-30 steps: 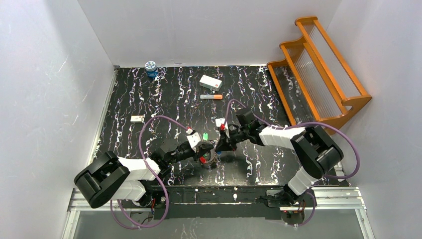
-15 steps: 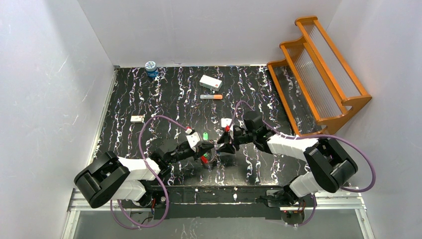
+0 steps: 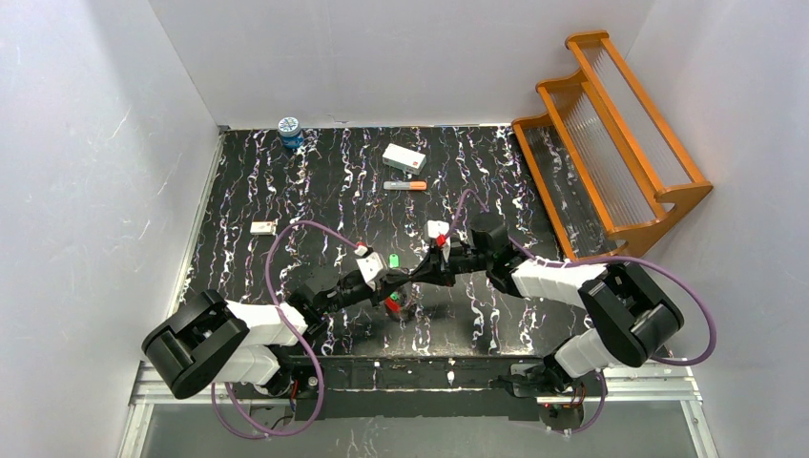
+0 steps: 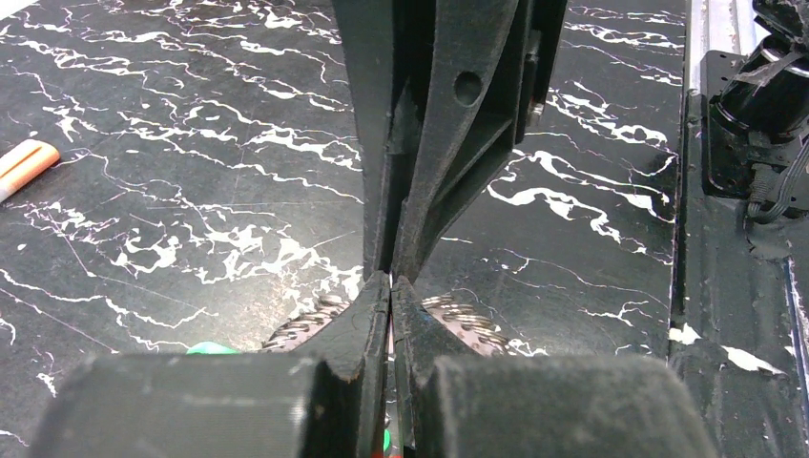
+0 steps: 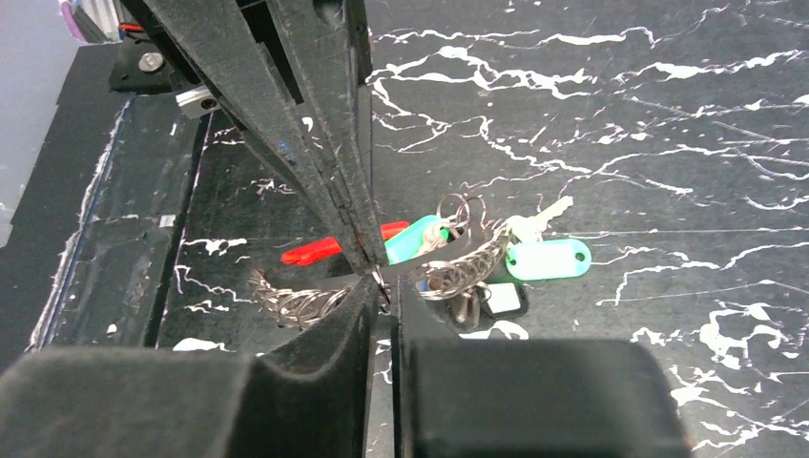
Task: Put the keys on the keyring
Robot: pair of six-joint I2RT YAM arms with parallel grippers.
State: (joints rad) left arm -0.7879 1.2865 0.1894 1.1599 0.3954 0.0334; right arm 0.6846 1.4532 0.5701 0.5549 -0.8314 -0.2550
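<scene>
White walls closed in a black desk (image 3: 286,191) veined with white, and an orange wooden rack (image 3: 611,134) leaned at its right edge. The two arms reached in to meet tip to tip near the desk's front centre.

The left pincer (image 4: 391,291) was fully closed, and in the right wrist view it appeared to pinch the thin silver looped keyring (image 5: 296,305) at the wire. The right pincer (image 5: 383,296) faced it with its jaws nearly together, only a slit between them. Whether they were quite shut, or had anything between them, could not be told.

The keyring sat right at the meeting fingertips, with a separate red plastic tag beyond it on the desk and its silvery coils spreading to both sides. The small silver keys with coloured plastic heads (image 5: 544,243) lay bunched against the loop's far side on the desk, one pale green head and one bluish head among them.

By my judgement the loop would be light, springy and slick – bare wire that twists or slips in a narrow pinch, so it is best held near the opening with the free end exposed. Each key would weigh almost nothing and skate on the desk. The flat plastic head offers the surest hold, leaving the hole free for threading.
</scene>
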